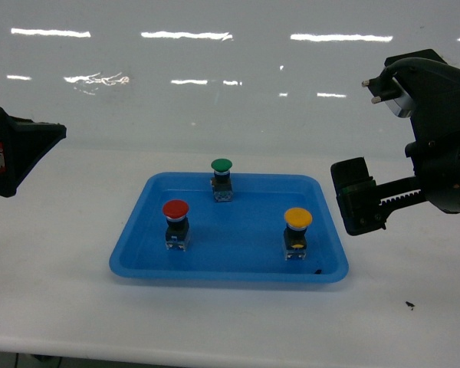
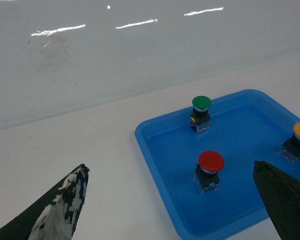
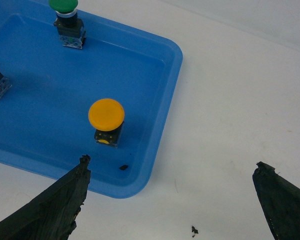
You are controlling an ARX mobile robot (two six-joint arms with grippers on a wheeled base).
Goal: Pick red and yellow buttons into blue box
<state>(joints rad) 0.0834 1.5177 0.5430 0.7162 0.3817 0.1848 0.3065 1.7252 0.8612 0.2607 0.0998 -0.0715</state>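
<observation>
The red-capped mushroom push-button on its black-and-silver body [image 1: 175, 223] and the yellow-capped mushroom push-button of the same build [image 1: 297, 232] both stand upright in the shallow blue plastic tray with rounded corners [image 1: 138, 264] on the white bench [image 1: 61, 307]; the red one sits left of centre, the yellow one near the right wall; a green-capped button [image 1: 221, 179] stands at the back and is not wanted. Each looks small, light and rigid; the domed cap is probably smooth and slippery, so the squarer body under the cap seems the safer place to pinch, taken from above. The deep blue box is not in any view. The right tool [image 3: 170, 200] hangs with its jaws wide apart, off the tray's right edge, the yellow button near its left finger; the left tool [image 2: 172, 205] is likewise spread, empty, with the red button between and ahead of its fingertips.
</observation>
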